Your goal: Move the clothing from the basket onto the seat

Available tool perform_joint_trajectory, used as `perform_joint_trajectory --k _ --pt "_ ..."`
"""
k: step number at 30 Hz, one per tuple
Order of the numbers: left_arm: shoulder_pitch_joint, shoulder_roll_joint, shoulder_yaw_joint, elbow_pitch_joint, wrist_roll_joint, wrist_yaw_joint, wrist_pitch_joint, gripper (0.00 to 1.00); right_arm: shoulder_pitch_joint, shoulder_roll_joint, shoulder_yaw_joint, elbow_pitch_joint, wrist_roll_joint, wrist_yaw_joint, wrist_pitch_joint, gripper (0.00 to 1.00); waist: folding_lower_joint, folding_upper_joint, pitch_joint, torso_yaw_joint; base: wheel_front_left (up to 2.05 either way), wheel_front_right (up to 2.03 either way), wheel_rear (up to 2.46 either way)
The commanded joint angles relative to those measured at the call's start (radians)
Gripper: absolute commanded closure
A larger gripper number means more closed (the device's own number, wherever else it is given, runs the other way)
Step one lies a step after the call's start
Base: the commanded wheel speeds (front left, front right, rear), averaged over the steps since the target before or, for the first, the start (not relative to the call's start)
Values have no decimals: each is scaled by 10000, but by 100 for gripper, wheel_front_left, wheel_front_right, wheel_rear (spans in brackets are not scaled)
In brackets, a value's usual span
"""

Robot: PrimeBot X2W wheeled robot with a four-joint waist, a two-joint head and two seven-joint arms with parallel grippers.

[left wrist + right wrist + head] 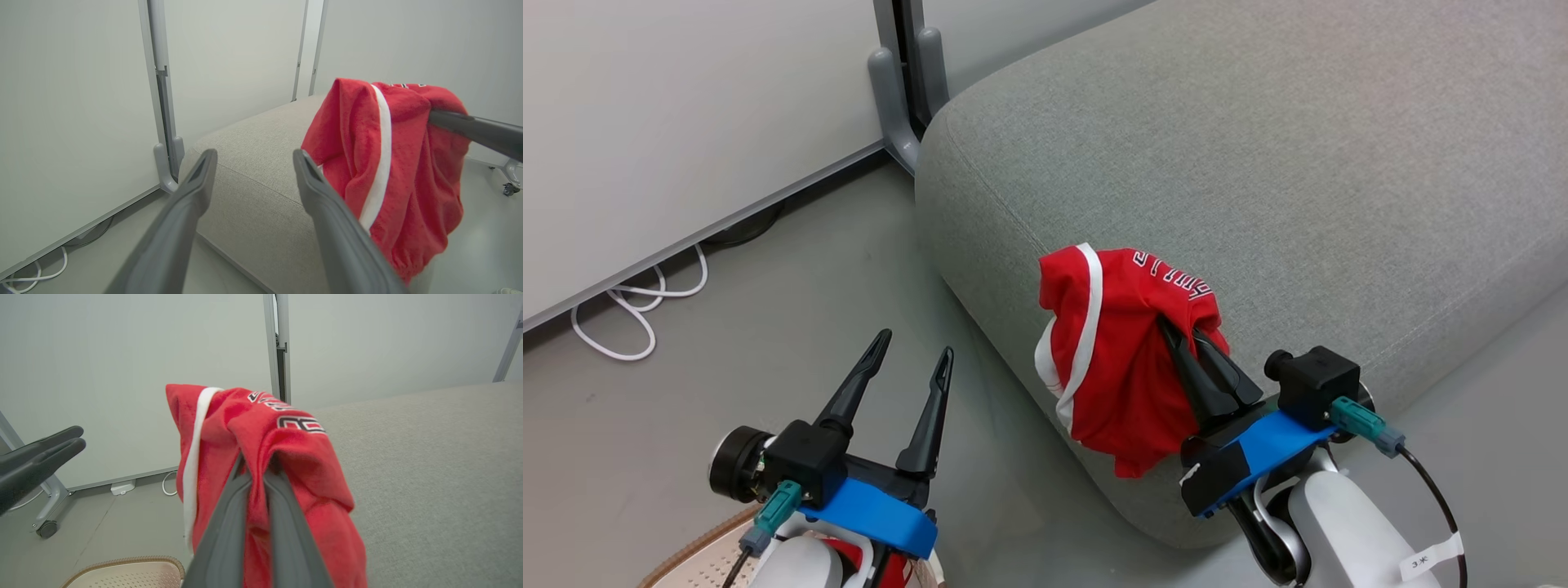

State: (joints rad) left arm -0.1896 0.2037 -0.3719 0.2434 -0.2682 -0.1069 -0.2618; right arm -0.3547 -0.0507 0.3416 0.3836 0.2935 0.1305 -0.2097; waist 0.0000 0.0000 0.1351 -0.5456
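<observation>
Right gripper [1180, 331] clamps limp clothing [1111, 359] beside seat [1258, 163]; left gripper [914, 344] spread, empty; we judge it light, best gripped by bunched folds.

Wide seat [1258, 147] top lies open; a post foot [894, 106] stands beside its corner.

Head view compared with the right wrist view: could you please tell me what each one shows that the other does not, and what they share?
Head view adds: the blue wrist brackets, the right forearm, and the gap between the open fingers of the left gripper. Right wrist view adds: a caster wheel under a grey frame leg and a white box by the wall. Both: the striped red garment pinched in the right gripper by the edge of the seat, plus the basket.
</observation>
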Motion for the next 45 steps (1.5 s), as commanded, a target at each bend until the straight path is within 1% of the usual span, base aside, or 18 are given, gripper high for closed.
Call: perform_joint_trajectory --k 1,9,13,18,22,25,28,32,35,39,42,45 --pt "-107 11 -4 28 86 -46 -47 0 62 6 -34 -85 19 5 -53 100 0 0 23 -9 0 0 0" --pt "-90 2 142 58 152 -99 -47 0 10 6 -76 -160 209 5 -66 100 0 0 228 14 0 0 0" --pt "-194 85 248 -58 130 -118 -47 0 -626 6 -344 -110 421 5 -79 100 0 0 627 146 0 0 0" --pt "-660 394 144 -264 283 -163 -14 0 -2174 5 -1569 246 541 5 -239 100 0 0 1553 472 0 0 0" --pt "-1283 607 -35 -618 421 -183 175 0 -3717 -52 -2999 747 284 5 -295 100 0 0 2527 941 0 0 0" --pt "-1735 722 -193 -928 515 -183 307 0 -4850 -303 -4164 1135 325 5 -304 100 0 0 3263 1338 0 0 0" --pt "-2151 871 -351 -1279 593 -205 442 0 -5854 -862 -5085 1488 323 5 -346 100 0 0 4003 1717 0 0 0" --pt "-2635 1097 -494 -1743 678 -222 601 0 -6770 -1661 -6076 2091 29 5 -411 100 0 0 4957 2143 0 0 0" --pt "-2895 1236 -660 -2011 747 -234 627 0 -7162 -2125 -6655 2634 -219 5 -465 100 0 0 5493 2403 0 0 0" --pt "-3082 1277 -807 -2163 692 -234 644 0 -7147 -2373 -7035 3284 -449 5 -520 100 0 0 5878 2635 0 0 0" --pt "-3151 1322 -894 -2209 708 -233 665 0 -7062 -2425 -7232 3951 -619 5 -540 100 0 0 6009 2678 0 0 0" --pt "-3154 1402 -954 -2165 681 -236 651 0 -7139 -2462 -7532 4487 -1023 5 -550 100 0 0 6015 2671 0 0 0"
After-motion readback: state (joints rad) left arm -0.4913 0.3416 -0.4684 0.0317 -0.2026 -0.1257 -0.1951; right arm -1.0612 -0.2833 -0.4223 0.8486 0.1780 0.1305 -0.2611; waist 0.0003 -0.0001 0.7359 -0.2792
